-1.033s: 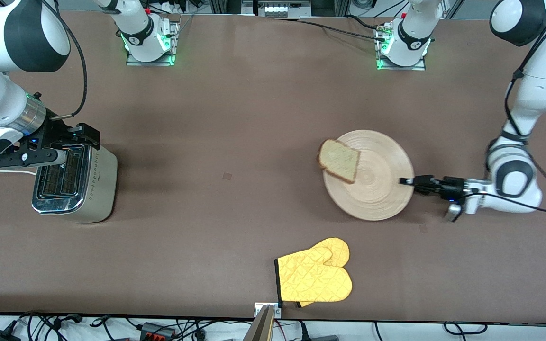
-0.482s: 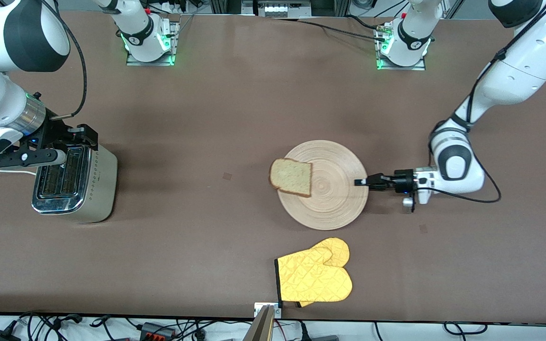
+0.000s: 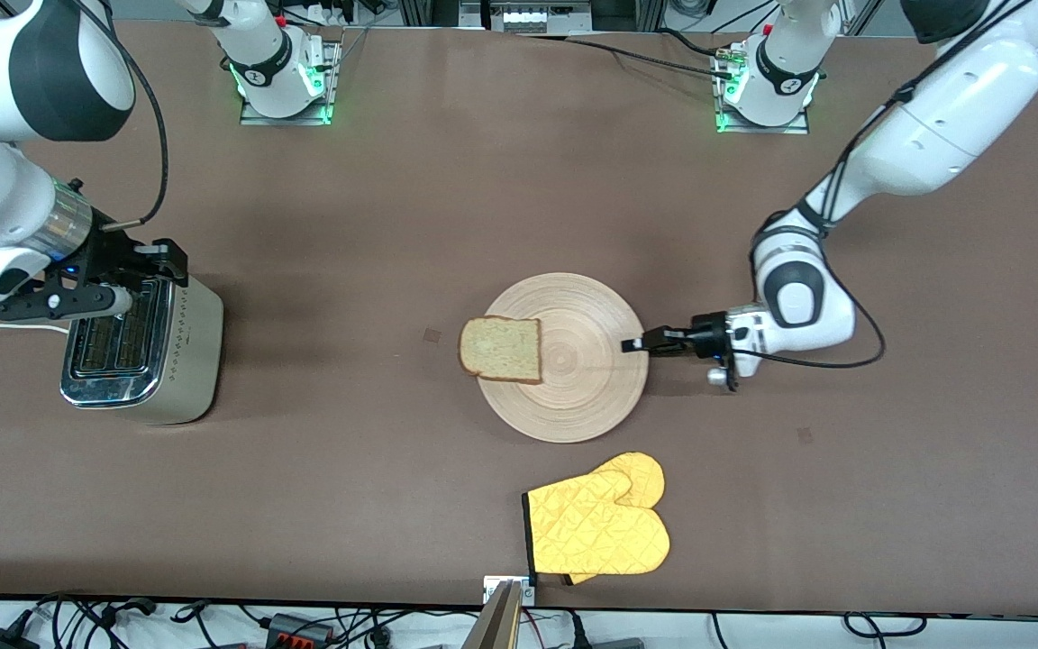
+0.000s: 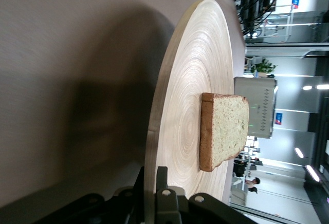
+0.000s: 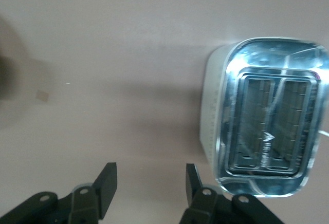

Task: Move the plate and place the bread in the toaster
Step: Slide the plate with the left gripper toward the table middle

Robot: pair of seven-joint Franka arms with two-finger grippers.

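Plate gripped at rim, bread on it.
Right gripper point(image 3: 127, 281) is held over the toaster point(image 3: 142, 350), jaws apart, nothing held. Bread point(image 3: 501, 349) is lain on the wooden plate point(image 3: 584, 397), at the edge toward the toaster. Plate rim is clamped by left gripper point(image 3: 634, 345). Yellow oven mitt point(image 3: 598, 525) is lain near the plate.

Three cameras, one table

The front view looks down from high up, facing both robot bases, and sees the whole table point(image 3: 447, 180). The left wrist view sits low and very close to the plate point(image 4: 180, 111) rim, looking across it at the bread point(image 4: 226, 131), with the toaster point(image 4: 257, 106) far off. The right wrist view looks straight down at the toaster's slots from close above. All three show the toaster.
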